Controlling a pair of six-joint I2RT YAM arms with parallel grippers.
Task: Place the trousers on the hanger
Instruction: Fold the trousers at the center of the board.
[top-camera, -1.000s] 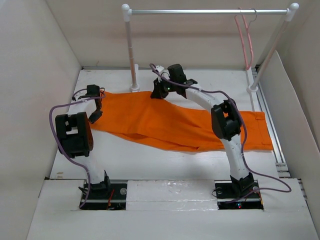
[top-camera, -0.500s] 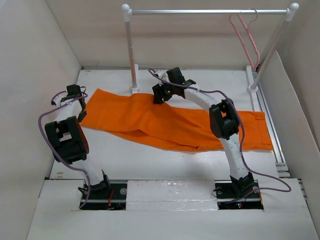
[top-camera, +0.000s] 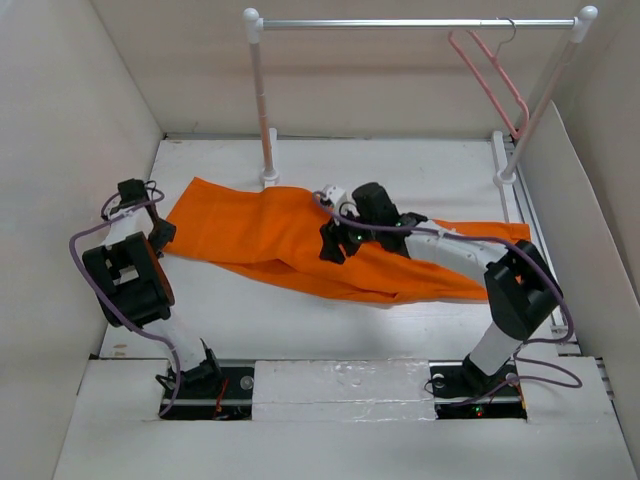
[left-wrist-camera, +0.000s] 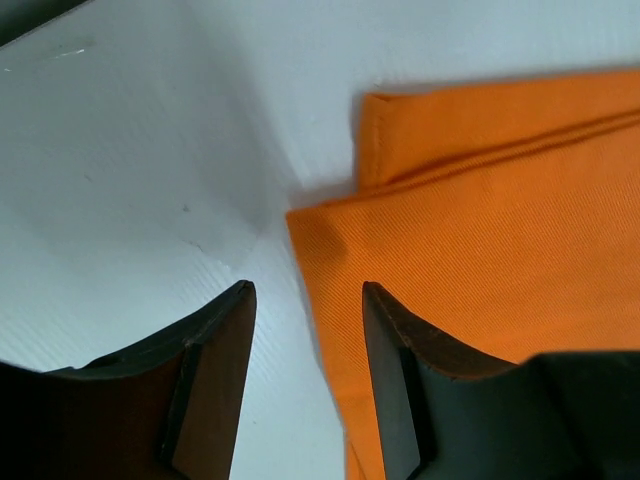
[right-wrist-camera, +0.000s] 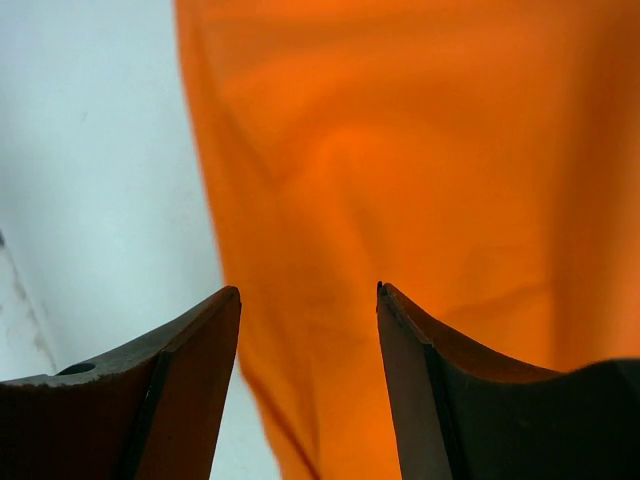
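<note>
- Straddling the left-end corner of the trousers (left-wrist-camera: 480, 220) with the left gripper (left-wrist-camera: 307, 300): fingers spread wide, nothing held, one finger over the cloth and the other over the bare table (left-wrist-camera: 150, 150).
- Hanging the right gripper (right-wrist-camera: 308, 295) over the middle stretch of the cloth, likewise spread and empty, with a cloth edge and bare table showing beside its fingers. Cannot tell from the wrist view whether it touches the fabric.
- Lying flat across the middle of the table, left end beside the left arm, right end running under the right arm towards the right side, with a fold along the near part.
- Hanging well apart from all this, at the far right of the rail (top-camera: 410, 22) by its hook: the hanger (top-camera: 490, 85), tilted, with neither arm near it.
- Judged from this layout, at the gathering step: getting hold of the cloth before any lift, with the hanger not yet addressed.
- Calling next for each pair of fingers to settle on an edge and close on the layers, then lift together without dragging. After that, draping the cloth over the hanger's lower bar, probably with the hanger steadied first.
</note>
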